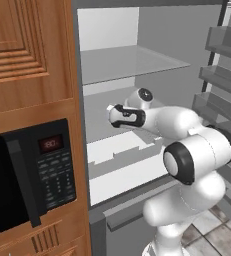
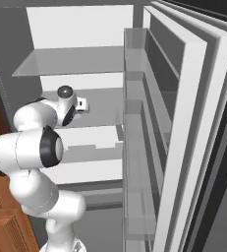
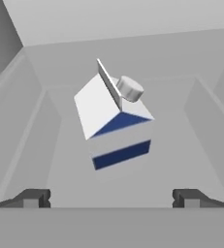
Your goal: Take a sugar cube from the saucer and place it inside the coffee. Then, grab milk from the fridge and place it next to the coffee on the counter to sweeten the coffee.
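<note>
The base is parked in front of the open fridge (image 1: pixel 152 65), its door (image 2: pixel 184 123) swung wide on the arm's right so that the racks stand clear of the reach; the arm bends forward from the base and carries the end effector (image 3: pixel 111 197) into the middle compartment, above the shelf (image 1: pixel 127 107) and under the glass one overhead; this posture suits a level approach along the shelf, since the space between the two shelves looks tight.

In the hand view the milk (image 3: pixel 116 118) stands ahead on the grey shelf floor, roughly centred between the two finger tips (image 3: pixel 33 197) but apart from them, not yet between them; its gabled top and round cap face the camera, and the carton appears turned only slightly, with one flat face toward the hand; the view may itself be rolled, so I cannot tell whether the carton is truly upright.

The end effector is spread fully apart and grips nothing; the wide spread fits the carton's body, which is broader across the corner than across a flat face.

By my judgement the step in hand is the reach for the milk; the next move calls for advancing until the carton sits between the fingers, perhaps with a wrist turn to meet flat sides; a grip across the corner could slip or twist the carton.
</note>
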Motion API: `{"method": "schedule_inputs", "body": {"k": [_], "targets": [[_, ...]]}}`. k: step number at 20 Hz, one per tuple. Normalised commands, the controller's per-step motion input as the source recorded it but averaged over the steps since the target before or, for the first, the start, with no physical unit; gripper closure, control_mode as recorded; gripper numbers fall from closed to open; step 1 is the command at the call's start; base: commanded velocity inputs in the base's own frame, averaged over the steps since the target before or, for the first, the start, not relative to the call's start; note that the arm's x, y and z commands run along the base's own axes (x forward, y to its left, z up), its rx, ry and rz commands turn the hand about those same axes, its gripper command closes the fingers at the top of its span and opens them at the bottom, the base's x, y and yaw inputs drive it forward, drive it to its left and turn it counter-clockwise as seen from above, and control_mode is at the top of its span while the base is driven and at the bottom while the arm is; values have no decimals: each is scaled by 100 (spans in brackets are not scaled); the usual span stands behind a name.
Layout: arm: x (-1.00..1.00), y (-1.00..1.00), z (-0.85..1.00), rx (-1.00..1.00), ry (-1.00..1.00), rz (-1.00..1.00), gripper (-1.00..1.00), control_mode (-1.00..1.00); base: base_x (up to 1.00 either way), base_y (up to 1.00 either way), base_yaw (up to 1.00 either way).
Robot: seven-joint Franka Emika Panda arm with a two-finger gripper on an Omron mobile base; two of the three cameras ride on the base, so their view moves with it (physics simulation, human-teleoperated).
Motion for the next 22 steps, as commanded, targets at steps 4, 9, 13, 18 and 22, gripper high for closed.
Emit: {"method": "schedule_inputs", "body": {"k": [4,9,13,18,22], "targets": [[28,1,-7,0,0,0,-100,-100,0,0,0],[26,4,-8,0,0,0,-100,-100,0,0,0],[23,6,-8,0,0,0,-100,-100,0,0,0],[28,3,-6,0,0,0,-100,-100,0,0,0],[23,1,-6,0,0,0,-100,-100,0,0,0]]}}
